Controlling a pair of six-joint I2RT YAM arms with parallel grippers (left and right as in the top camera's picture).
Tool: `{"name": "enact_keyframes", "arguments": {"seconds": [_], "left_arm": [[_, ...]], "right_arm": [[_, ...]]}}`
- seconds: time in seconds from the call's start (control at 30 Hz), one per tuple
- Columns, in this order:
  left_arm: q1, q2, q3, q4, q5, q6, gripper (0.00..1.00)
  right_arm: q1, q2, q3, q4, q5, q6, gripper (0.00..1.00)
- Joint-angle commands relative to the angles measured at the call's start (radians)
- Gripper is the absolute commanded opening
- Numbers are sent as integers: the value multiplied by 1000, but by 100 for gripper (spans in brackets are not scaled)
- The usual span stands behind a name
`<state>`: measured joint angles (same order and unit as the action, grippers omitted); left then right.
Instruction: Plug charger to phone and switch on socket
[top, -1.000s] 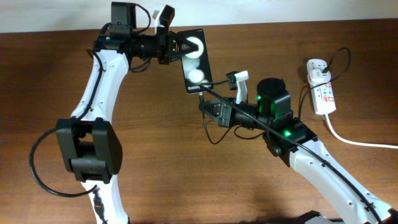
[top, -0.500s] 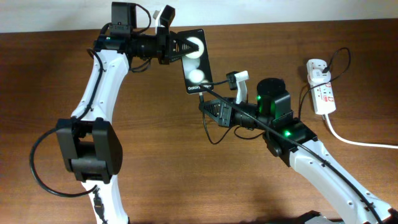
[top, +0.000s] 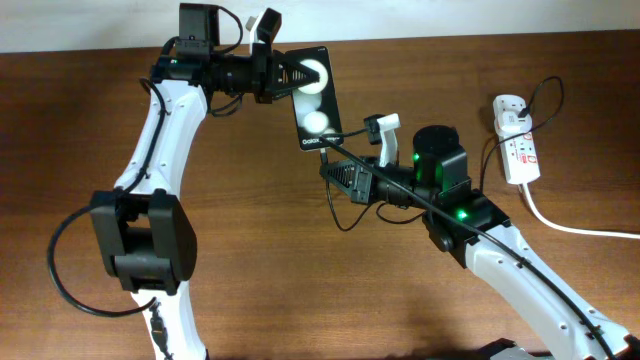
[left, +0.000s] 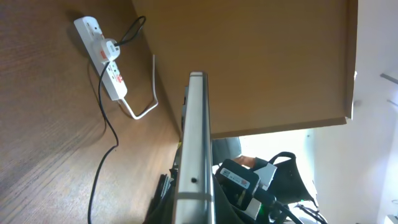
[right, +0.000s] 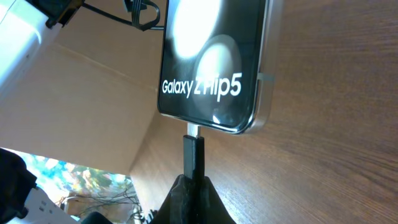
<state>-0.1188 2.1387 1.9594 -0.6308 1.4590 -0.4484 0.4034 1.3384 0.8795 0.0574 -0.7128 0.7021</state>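
Right gripper (right: 193, 194) first: jaws pinched tight on the black connector of the charger (right: 193, 154), the plug standing straight up out of the fingertips. Its tip is right at the bottom edge of the phone (right: 211, 62), with a sliver of silvery metal showing between connector body and phone, just under the white "Galaxy Z Flip5" lettering. From overhead, the left gripper (top: 288, 78) is clamped on the phone's far end, by the two white round patches, and the phone (top: 315, 100) sits between the two arms with its lettered end facing the right gripper (top: 336, 170). The left wrist view shows the phone edge-on, a thin silver frame. The charger's thin black cable drops away below the right gripper in a loose loop over the wooden table (top: 250, 250). Further out, the socket (top: 518, 140) lies near the table's right edge, well apart from the phone, white plug block seated in it, thick white cord (top: 570, 228) trailing off to the right.
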Motion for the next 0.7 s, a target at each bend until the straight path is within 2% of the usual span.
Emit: {"name": "enact_keyframes", "arguments": {"seconds": [0.0,0.67], "left_arm": [[-8,-33,1,2,37,18,0],[-37,-33,1,2,37,54,0]], "right_arm": [[-6,0,-6,11,49,-18,4],[-6,0,-2,100,77,-13,4]]}}
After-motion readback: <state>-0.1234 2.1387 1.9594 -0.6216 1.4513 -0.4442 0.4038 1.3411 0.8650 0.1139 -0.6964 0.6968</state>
